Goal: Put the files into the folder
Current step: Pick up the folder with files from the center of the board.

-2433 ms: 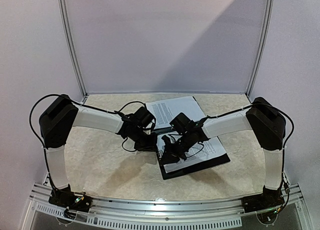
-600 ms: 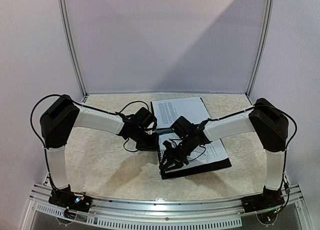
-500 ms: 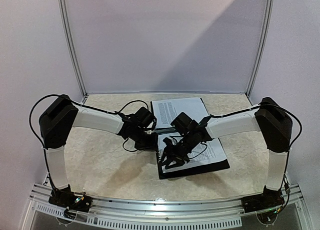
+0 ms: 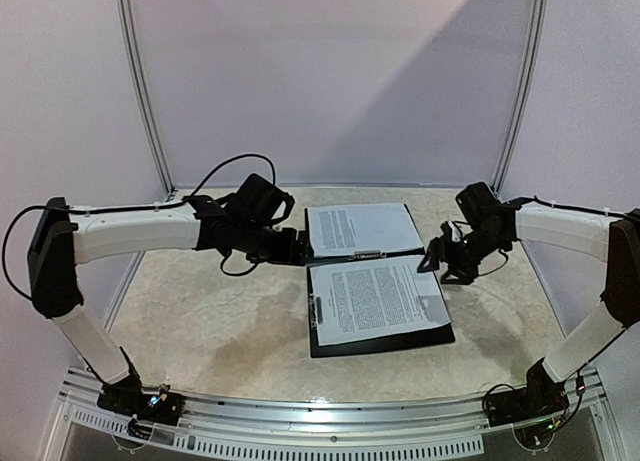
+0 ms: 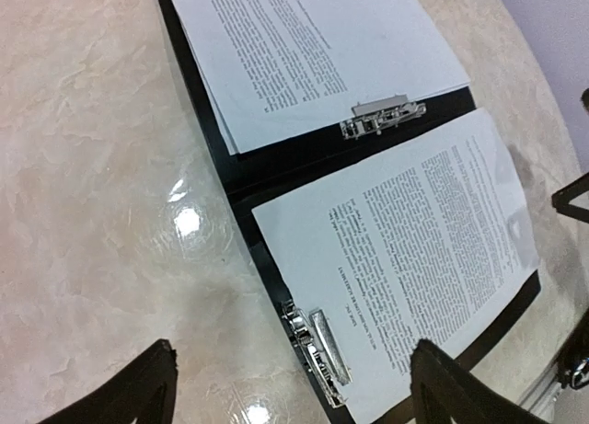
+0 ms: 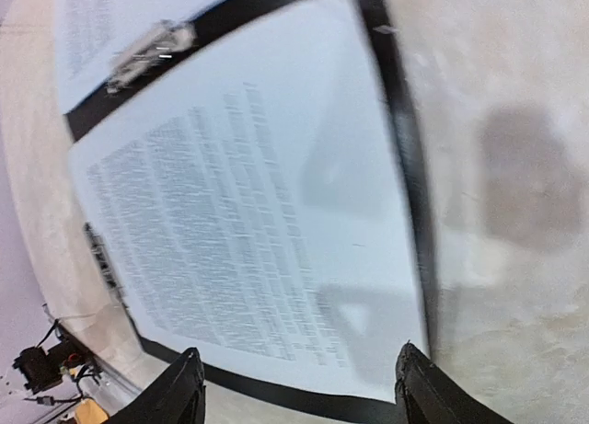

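Observation:
The black folder lies open and flat in the middle of the table. One of the files lies on its near half, under a metal clip at the left edge. Another of the files lies on the far half under a second clip. My left gripper hovers at the folder's left edge by the hinge, open and holding nothing. At the folder's right edge my right gripper hangs above the near sheet, open and holding nothing.
The tabletop is beige marbled stone. White panels wall it at the back and sides. A metal rail runs along the near edge between the two arm bases.
Both grippers have opened and pulled away from the clip at the folder's left edge, the left going left and back, the right going right. The near sheet now lies uncovered.

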Controlling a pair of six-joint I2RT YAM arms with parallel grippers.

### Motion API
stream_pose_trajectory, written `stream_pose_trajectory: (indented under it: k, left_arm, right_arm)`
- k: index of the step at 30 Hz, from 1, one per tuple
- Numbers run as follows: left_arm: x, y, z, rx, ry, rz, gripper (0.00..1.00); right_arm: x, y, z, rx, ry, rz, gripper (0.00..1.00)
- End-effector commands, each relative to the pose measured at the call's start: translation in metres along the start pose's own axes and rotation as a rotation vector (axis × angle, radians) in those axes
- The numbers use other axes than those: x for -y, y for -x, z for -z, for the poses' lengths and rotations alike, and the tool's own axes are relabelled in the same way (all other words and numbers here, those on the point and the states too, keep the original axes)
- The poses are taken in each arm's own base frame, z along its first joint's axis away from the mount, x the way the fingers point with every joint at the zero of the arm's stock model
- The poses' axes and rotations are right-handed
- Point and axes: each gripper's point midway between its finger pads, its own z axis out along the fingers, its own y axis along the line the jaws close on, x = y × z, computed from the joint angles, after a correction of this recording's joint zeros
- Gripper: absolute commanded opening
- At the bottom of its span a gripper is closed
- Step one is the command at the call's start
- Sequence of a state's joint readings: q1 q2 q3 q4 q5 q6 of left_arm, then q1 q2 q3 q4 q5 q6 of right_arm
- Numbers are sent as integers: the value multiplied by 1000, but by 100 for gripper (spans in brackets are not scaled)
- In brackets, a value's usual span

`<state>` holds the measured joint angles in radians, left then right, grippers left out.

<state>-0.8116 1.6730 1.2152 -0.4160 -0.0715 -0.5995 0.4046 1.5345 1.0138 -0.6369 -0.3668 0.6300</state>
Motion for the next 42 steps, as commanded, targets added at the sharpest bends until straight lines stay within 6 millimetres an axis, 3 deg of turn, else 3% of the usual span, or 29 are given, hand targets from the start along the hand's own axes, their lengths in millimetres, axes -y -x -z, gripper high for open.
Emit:
stream_pose_trajectory:
  k: [1, 7, 11, 14, 18, 21, 24, 31, 37, 42]
  left_arm:
    - [-19, -40, -4, -44, -8, 11, 92]
    - [-23, -84, -4, -111, -81, 46, 93]
    - [-17, -89, 6, -93, -112, 34, 92]
    - [-11, -86, 18, -60, -126, 23, 92]
    - [-16, -80, 40, 39, -56, 67, 88]
    - [-13, -85, 62, 134, -59, 179, 88]
    - [-18, -105, 76, 181, -90, 363, 87]
    - [-10, -162, 77, 146, -190, 620, 83]
    - [9, -174, 79, 213, -265, 705, 85]
    - [12, -180, 68, 229, -317, 777, 87]
  right_arm:
    - [64, -17, -6, -3, -175, 15, 71]
    - [84, -21, -21, 11, -169, -3, 72]
    - [75, -39, -43, -68, -39, 9, 73]
    - [55, -59, -54, -121, 154, -11, 71]
    - [33, -85, -54, -145, 332, -66, 64]
    - [12, -105, -52, -144, 409, -42, 54]
    - [-11, -125, -51, -152, 480, -46, 38]
    - [-75, -147, -51, -173, 655, -54, 5]
    - [-123, -168, -47, -245, 823, -102, 0]
    - [-157, -185, -35, -330, 1011, -206, 0]
